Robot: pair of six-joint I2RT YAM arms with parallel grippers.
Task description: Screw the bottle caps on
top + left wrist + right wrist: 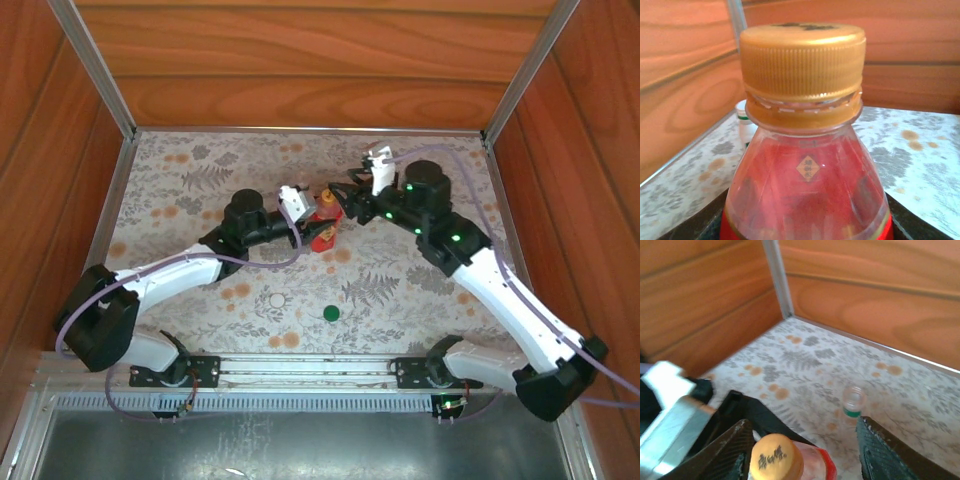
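The red bottle (pixel 324 228) is held upright above the table's middle with a gold cap (pixel 802 60) seated on its neck. My left gripper (pixel 310 232) is shut on the bottle's body from the left; in the left wrist view its dark fingers (pixel 700 222) show at the bottom corners behind the red bottle (pixel 807 185). My right gripper (pixel 805 450) is open, hanging over the gold cap (pixel 776 458). The cap sits between the fingers (pixel 732 452), near the left one and touching neither. A small clear bottle (pixel 854 402) with a green band stands uncapped beyond.
A green cap (pixel 331 313) and a white cap (pixel 277 299) lie loose on the patterned tabletop (pixel 200 190) nearer the arm bases. Wooden walls (pixel 300 60) close in the back and both sides.
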